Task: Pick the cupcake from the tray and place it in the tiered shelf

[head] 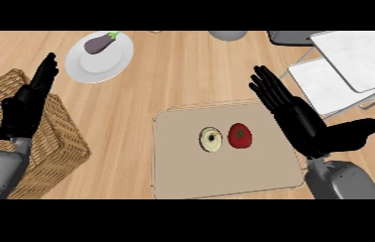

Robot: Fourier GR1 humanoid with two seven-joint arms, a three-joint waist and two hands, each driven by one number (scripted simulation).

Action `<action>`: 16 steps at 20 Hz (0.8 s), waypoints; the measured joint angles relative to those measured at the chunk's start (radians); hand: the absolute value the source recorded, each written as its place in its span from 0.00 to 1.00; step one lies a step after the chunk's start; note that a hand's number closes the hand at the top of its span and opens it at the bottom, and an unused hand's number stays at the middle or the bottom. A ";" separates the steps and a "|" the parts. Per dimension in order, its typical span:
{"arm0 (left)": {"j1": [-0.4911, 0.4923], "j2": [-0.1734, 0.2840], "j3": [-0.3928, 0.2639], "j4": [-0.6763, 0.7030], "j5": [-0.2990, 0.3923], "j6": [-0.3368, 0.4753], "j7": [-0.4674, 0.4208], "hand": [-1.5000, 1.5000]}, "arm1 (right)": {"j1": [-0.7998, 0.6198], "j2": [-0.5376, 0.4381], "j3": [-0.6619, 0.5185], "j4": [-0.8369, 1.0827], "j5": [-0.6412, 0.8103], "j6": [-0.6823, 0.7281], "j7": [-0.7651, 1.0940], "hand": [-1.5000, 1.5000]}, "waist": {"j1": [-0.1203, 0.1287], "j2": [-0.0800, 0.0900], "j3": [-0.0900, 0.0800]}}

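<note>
The tray (183, 176) sits near the front of the surface (190, 72), with the cupcake (211, 139) and tomato (240, 136) side by side on it, cupcake left. Behind-left, an eggplant (101, 42) lies on a plate (92, 67). A basket (55, 147) stands far left, the tiered shelf (337, 72) back right.

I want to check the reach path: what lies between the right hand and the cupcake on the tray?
In the head view, a red tomato sits between the right hand and the cupcake, beside the cupcake on the tray.
</note>
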 measured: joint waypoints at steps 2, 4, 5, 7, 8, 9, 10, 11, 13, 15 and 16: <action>0.000 -0.009 0.013 -0.004 0.007 -0.011 0.000 0.50 | -0.008 0.010 -0.033 -0.018 0.007 -0.012 -0.025 1.00 | -0.003 0.007 -0.001; 0.006 -0.033 0.008 -0.026 0.024 -0.017 0.005 0.50 | -0.037 0.040 -0.072 -0.011 0.028 -0.042 -0.097 1.00 | 0.000 0.011 -0.002; 0.013 -0.042 0.008 -0.040 0.038 -0.025 0.011 0.50 | -0.052 0.054 -0.101 -0.014 0.035 -0.065 -0.134 1.00 | 0.002 0.011 -0.002; 0.027 -0.064 0.004 -0.056 0.061 -0.033 0.014 0.50 | -0.055 0.019 -0.135 0.017 0.103 -0.115 -0.151 1.00 | -0.005 0.014 -0.010; 0.038 -0.077 -0.003 -0.061 0.071 -0.037 0.015 0.50 | -0.037 -0.013 -0.146 0.054 0.150 -0.154 -0.123 1.00 | -0.008 0.017 -0.012; 0.046 -0.086 -0.008 -0.070 0.083 -0.046 0.022 0.50 | -0.022 -0.018 -0.150 0.082 0.182 -0.201 -0.092 0.00 | -0.007 0.017 -0.011; 0.051 -0.101 -0.016 -0.079 0.090 -0.047 0.028 0.50 | -0.007 -0.005 -0.150 0.108 0.205 -0.244 -0.076 0.00 | -0.006 0.018 -0.010; 0.072 -0.108 -0.022 -0.108 0.098 -0.051 0.034 0.50 | 0.012 0.014 -0.139 0.120 0.223 -0.276 -0.065 0.00 | -0.003 0.017 -0.008; 0.116 -0.116 -0.028 -0.164 0.106 -0.055 0.053 0.50 | 0.048 0.048 -0.116 0.136 0.237 -0.280 -0.082 0.00 | -0.001 0.017 -0.006; 0.126 -0.125 -0.023 -0.182 0.107 -0.057 0.068 0.50 | 0.097 0.070 -0.066 0.108 0.266 -0.274 -0.093 0.00 | -0.004 0.016 -0.005; 0.132 -0.129 -0.022 -0.196 0.104 -0.057 0.079 0.50 | 0.114 0.077 -0.048 0.106 0.277 -0.263 -0.105 0.00 | -0.005 0.016 -0.005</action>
